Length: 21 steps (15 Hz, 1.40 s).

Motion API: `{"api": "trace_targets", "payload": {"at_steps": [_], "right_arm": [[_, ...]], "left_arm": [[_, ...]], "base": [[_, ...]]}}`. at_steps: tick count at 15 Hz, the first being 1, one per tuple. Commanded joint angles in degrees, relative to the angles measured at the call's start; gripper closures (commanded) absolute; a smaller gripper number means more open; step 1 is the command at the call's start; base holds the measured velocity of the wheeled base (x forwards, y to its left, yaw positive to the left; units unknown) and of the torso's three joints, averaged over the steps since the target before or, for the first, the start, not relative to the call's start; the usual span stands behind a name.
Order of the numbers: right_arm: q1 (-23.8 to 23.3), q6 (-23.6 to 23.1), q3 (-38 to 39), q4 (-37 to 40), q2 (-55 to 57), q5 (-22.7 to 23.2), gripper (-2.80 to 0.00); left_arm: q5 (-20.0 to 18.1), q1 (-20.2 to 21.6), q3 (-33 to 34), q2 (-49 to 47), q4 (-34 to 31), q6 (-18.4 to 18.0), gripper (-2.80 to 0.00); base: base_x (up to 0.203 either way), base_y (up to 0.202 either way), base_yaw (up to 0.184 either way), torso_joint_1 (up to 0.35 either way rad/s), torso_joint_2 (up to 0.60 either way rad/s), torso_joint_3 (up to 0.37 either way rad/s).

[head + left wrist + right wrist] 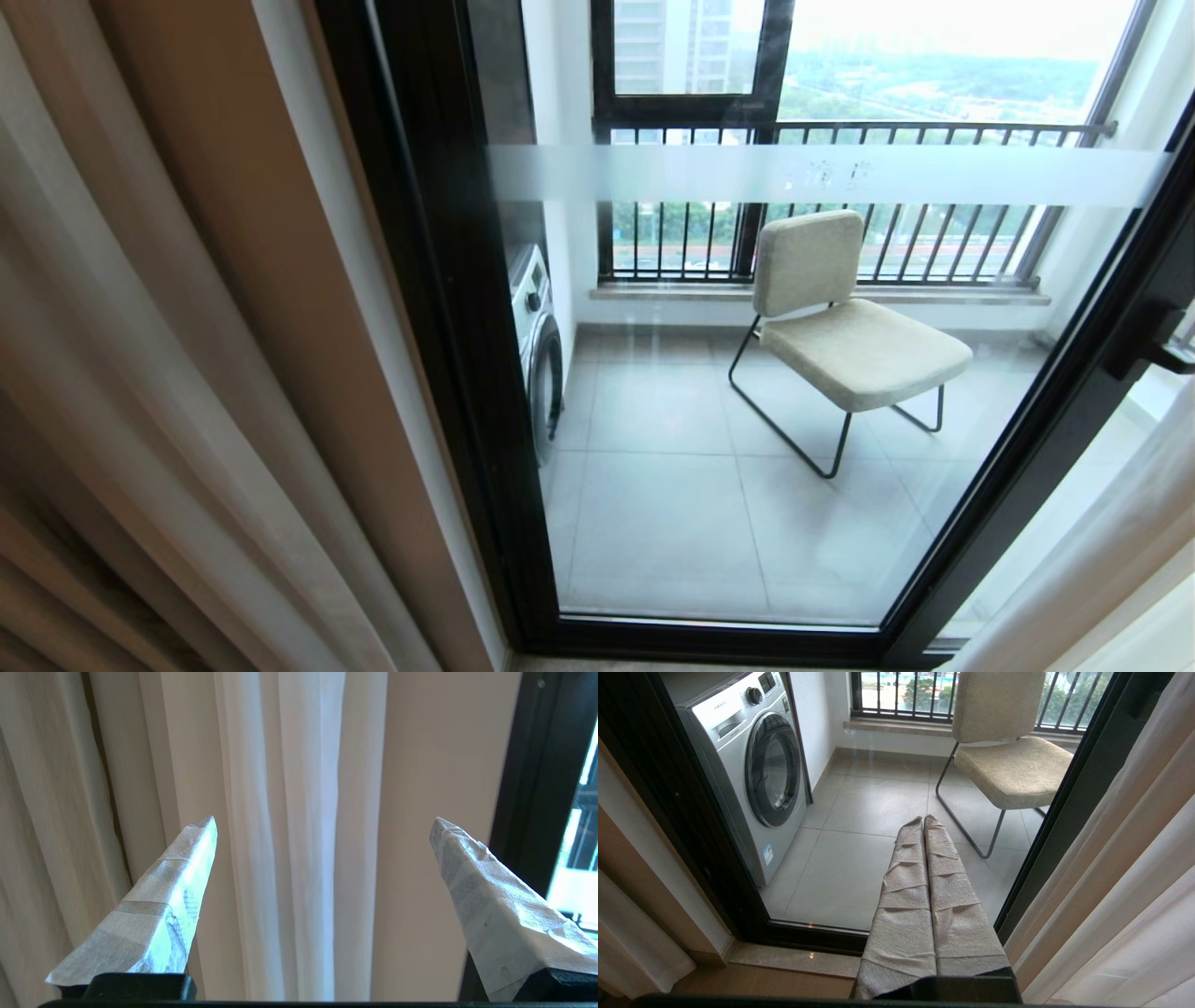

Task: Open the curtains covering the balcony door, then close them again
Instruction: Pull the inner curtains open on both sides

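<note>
The balcony door (747, 392) stands uncovered ahead: glass in a dark frame (439, 327) with a frosted band (822, 175). The curtains are drawn aside. A cream-beige drape (121, 392) bunches at the left, another curtain (1111, 560) at the right. In the left wrist view my left gripper (323, 823) is open, its taped fingers (187, 858) wide apart in front of the white sheer (299, 812), with nothing between them; the beige drape (42, 812) hangs beside it. In the right wrist view my right gripper (923, 820) is shut and empty, pointing at the door glass (859, 858). Neither arm shows in the head view.
Behind the glass stand a washing machine (747, 770) at the left and a beige chair (840, 327) on thin black legs, on grey tiles. A barred window railing (840, 205) closes the balcony. A beige wall strip (439, 812) separates the sheer from the door frame.
</note>
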State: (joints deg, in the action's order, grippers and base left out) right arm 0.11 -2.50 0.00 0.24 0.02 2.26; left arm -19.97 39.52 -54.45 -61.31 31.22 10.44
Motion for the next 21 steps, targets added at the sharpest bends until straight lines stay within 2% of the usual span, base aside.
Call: {"api": "trace_targets", "payload": {"at_steps": [1,16,18,21], "right_arm": [[0.07,-0.05,0.00,0.02,-0.02,0.03,0.00],[0.07,-0.05,0.00,0.02,-0.02,0.03,0.00],[0.06,-0.05,0.00,0.02,-0.02,0.03,0.00],[0.05,-0.05,0.00,0.02,-0.02,0.03,0.00]], "left_arm": [[-0.54,-0.15,1.42,4.27,-0.75,0.02,0.00],[-0.78,-0.45,6.78,6.21,-1.08,0.11,0.00],[-0.55,-4.55,7.33,6.66,-1.53,-0.10,0.00],[0.80,-21.67,7.79,7.50,-6.89,-2.07,0.00]], "base": [[0.000,0.000,0.000,0.000,0.00,0.000],[0.000,0.000,0.000,0.000,0.00,0.000],[0.000,0.000,0.000,0.000,0.00,0.000],[0.000,0.000,0.000,0.000,0.00,0.000]]}}
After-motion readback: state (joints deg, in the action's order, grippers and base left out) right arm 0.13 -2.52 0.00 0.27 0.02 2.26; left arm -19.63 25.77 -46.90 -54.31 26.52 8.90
